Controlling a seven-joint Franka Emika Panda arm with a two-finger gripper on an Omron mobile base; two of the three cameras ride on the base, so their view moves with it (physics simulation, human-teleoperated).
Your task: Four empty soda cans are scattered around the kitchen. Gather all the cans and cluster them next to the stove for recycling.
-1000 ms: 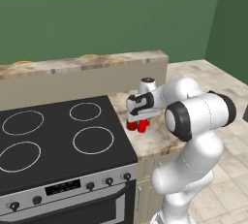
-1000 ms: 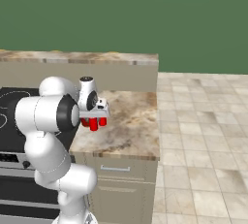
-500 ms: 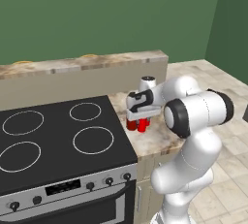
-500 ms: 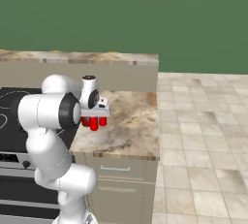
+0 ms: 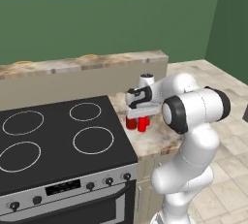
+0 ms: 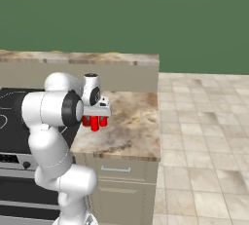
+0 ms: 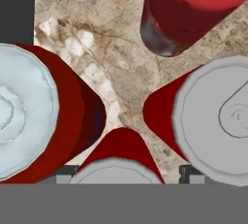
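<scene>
**Operator:** Where are you seeing the soda cans?

**Spotter:** You have a tight cluster of red soda cans (image 5: 136,122) standing upright on the tan marbled tabletop (image 5: 160,138), just beside the right edge of the black stove (image 5: 58,140). From your right base view the same cluster (image 6: 95,121) sits near the tabletop's (image 6: 131,126) stove-side edge, under the white arm's hand. Your hand view looks straight down on four of them: one silver lid at the left (image 7: 24,116), one at the right (image 7: 218,121), one at the bottom edge between the two dark finger tips (image 7: 114,167), and a fourth at the top (image 7: 189,9), seen more from the side. They stand close together, with bare stone showing between them.

**Operator:** And the jaws?

**Spotter:** Your gripper (image 5: 138,111) hangs directly over the cluster, pointing down. In the hand view the finger tips (image 7: 191,172) stand spread, one on each side of the bottom can, and you can see a sliver of gap between the right tip and that can's red wall. So the jaws read as parted around the can, not pinching it. The base views are too small to add anything on that.

**Operator:** Anything else on the stove?

**Spotter:** Four white burner rings, and black knobs along the steel front panel (image 5: 72,189).
</scene>
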